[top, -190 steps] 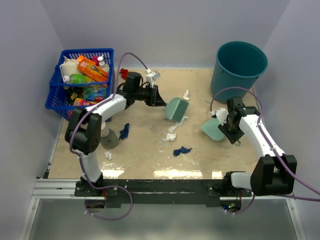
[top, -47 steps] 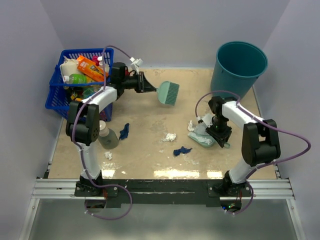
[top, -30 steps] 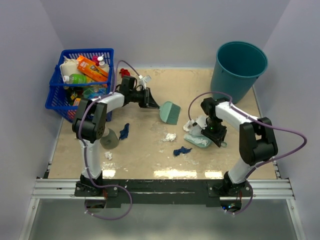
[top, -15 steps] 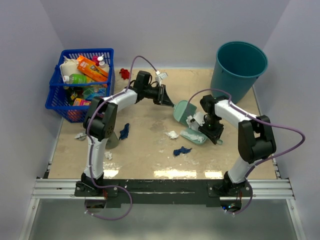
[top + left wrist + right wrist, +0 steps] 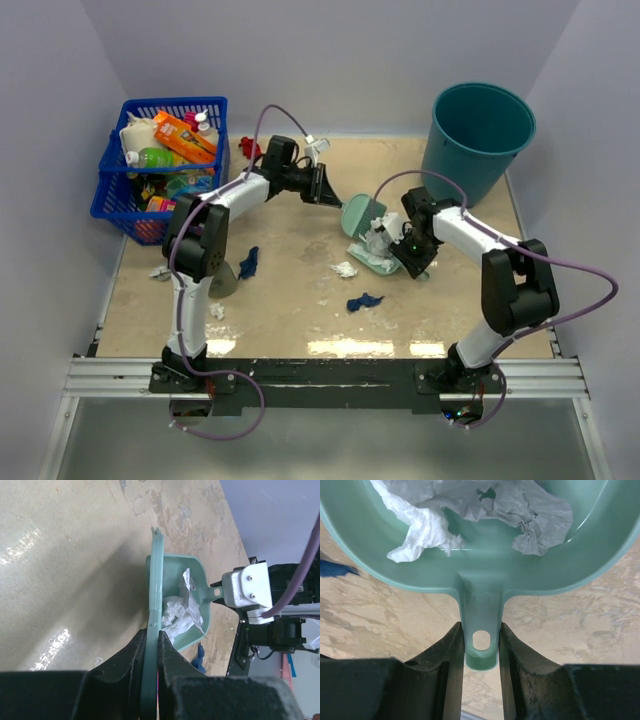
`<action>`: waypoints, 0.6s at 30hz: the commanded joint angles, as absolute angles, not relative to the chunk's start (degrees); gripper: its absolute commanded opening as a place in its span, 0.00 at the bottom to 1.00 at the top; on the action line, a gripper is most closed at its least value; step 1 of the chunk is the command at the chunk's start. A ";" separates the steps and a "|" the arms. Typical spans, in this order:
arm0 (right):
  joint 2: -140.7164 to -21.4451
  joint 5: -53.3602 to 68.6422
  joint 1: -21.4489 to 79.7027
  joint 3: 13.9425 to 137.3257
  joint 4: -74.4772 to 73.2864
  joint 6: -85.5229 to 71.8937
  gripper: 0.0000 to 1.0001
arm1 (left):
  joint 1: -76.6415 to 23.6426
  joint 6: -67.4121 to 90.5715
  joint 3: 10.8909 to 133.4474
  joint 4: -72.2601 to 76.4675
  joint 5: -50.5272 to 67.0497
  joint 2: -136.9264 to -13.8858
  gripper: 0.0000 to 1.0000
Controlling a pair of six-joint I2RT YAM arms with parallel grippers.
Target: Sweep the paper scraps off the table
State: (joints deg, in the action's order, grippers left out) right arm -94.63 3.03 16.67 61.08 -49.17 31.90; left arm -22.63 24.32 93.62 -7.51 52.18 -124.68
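From the near edge I see both arms meeting a little right of the middle of the sandy surface [image 5: 300,250]. The left hand [image 5: 151,642] is clamped on the handle of the teal brush [image 5: 155,580], one dark finger pressed to each side. The brush stands on edge, its head right up against the mouth of the pale teal dustpan [image 5: 485,587]. The right hand [image 5: 481,630] grips the dustpan's handle, a finger tight on either flank by the hanging hole.

Some of the paper scraps [image 5: 380,238] lie inside the pan — a white crumple [image 5: 425,535] and a pale grey crumple [image 5: 530,515], touching each other in the bowl. Others are loose on the surface. A white bit [image 5: 343,268] lies just beside the pan at its 8 o'clock, and a navy scrap [image 5: 364,300] lies nearer me, at about the pan's 6 o'clock. A second navy piece [image 5: 249,262] lies well apart at 9 o'clock, near the left arm, and a small white bit [image 5: 217,311] sits farther toward 8 o'clock.

The blue basket [image 5: 175,102], packed with bottles and packets, sits at the 10 o'clock corner — the teal bucket [image 5: 470,160] stands at the 2 o'clock corner.
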 commanded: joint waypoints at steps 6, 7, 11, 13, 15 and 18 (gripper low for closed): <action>-89.22 7.30 16.79 56.52 -41.75 31.03 0.00 | -21.01 22.58 98.78 -3.09 52.99 -118.03 0.00; -89.04 7.29 16.87 56.25 -41.57 30.94 0.00 | -20.48 23.02 99.49 -3.16 54.13 -118.39 0.00; -86.93 8.43 16.70 56.07 -41.39 29.97 0.00 | -19.60 23.38 100.37 -4.13 53.62 -118.13 0.00; -85.09 9.66 16.70 56.16 -41.57 29.18 0.00 | -19.34 22.15 99.41 -5.27 52.30 -117.51 0.00; -82.89 11.60 16.70 55.38 -40.70 28.74 0.00 | -18.29 22.84 98.00 -3.61 52.21 -116.20 0.00; -78.85 13.00 16.70 52.48 -38.24 28.91 0.00 | -16.35 28.02 96.33 5.34 54.13 -114.53 0.00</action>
State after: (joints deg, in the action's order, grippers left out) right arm -84.12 8.86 16.67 55.00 -41.89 29.93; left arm -18.63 23.20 97.36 -5.23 51.70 -120.66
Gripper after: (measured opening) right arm 0.313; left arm 0.160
